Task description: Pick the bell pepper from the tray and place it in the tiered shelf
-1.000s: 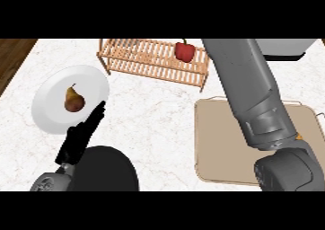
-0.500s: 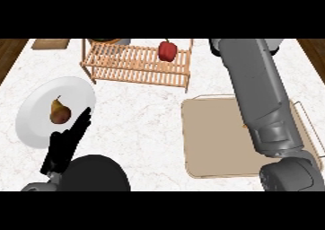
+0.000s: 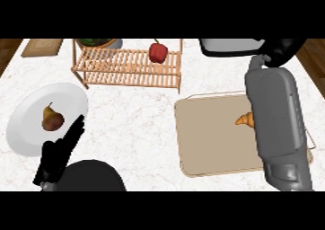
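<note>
1. A small wooden board (image 3: pixel 42 47) is seen at the far left corner of the white marbled counter (image 3: pixel 135 130).
2. A white plate (image 3: pixel 32 128) lies at the left, and a brown pear (image 3: pixel 52 119) rests on it.
3. The left hand (image 3: pixel 59 152) is held near the lower left, its black fingers straight and together, the tips reaching over the plate's right rim just beside the pear — nothing is held.
4. The tiered shelf (image 3: pixel 129 67) of wooden slats stands at the far side; something green and round (image 3: pixel 95 42) sits at its far left corner.
5. The bell pepper (image 3: pixel 158 52), red, rests on the shelf's top tier near its right end — apart from both hands.
6. The tray (image 3: pixel 212 134), beige, lies at the right; a small croissant (image 3: pixel 244 119) is seen on it, partly hidden by the grey right forearm (image 3: pixel 276 121).
7. The right hand (image 3: pixel 281 49) is seen at the far right beside a grey appliance (image 3: pixel 228 46); whether its fingers are spread or curled cannot be told.
</note>
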You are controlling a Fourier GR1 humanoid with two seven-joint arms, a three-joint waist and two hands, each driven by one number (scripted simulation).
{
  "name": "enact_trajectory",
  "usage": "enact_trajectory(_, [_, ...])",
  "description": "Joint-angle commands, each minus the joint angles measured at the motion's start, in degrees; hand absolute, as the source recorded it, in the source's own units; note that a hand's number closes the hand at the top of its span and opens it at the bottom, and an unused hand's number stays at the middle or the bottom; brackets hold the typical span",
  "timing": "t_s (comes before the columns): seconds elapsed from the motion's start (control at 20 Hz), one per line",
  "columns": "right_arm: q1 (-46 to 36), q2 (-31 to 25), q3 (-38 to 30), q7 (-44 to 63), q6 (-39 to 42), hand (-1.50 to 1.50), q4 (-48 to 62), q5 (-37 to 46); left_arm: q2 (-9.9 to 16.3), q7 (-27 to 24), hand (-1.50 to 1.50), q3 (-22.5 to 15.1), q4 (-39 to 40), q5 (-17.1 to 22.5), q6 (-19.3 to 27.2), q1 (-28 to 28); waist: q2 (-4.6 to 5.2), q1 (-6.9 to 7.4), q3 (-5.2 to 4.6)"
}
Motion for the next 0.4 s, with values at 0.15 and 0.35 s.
enact_trajectory(0.15, [15.38, -0.46, 7.26, 7.19, 15.61, -1.5, -26.62, 1.64, -0.88, -0.01, 0.0, -0.83, -0.99, -0.81, 0.4, 0.01, 0.7, 1.07, -0.05])
enact_trajectory(0.35, [28.15, -0.62, 8.96, 11.71, 22.14, -1.5, -42.25, 1.63, -1.03, 3.08, 0.0, -0.93, -2.49, -0.57, 0.16, -1.58, 1.17, 2.03, 0.01])
